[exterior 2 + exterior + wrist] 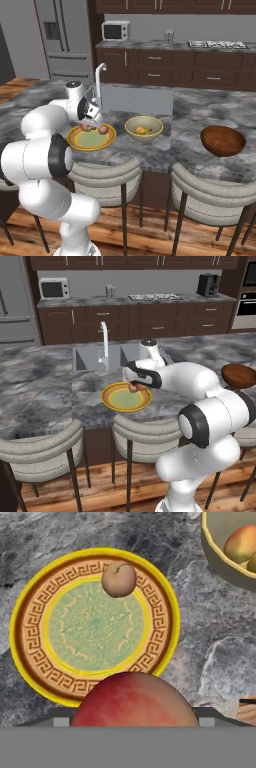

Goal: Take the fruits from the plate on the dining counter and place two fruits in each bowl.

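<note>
Saw a red fruit [135, 699] up close in the hand view: round, smooth, deep red streaked with paler orange-yellow near the top. Was clenched between the jaws of the gripper [90, 126], fingertips hidden behind it. Hung over the near edge of the plate [30, 602]; could not tell whether it touched the rim.

Left one brown fruit [119, 579] on the plate, small, dull tan with a dimple, lying on the orange ring at the far side from the red one. Showed a yellow rim, an orange key-pattern band and a pale green centre.

Lay just beside the plate: a cream bowl [146, 138], with an orange-red fruit [241, 543] and a banana [145, 132] inside, touching each other. Stood well apart, farther right in the right base view: a brown bowl [222, 142], dark and wood-like.

Rested all on the grey marbled counter [200, 110], in front of the sink [135, 100] and white tap [98, 80]. Stood below the near edge: padded stools [107, 175].
</note>
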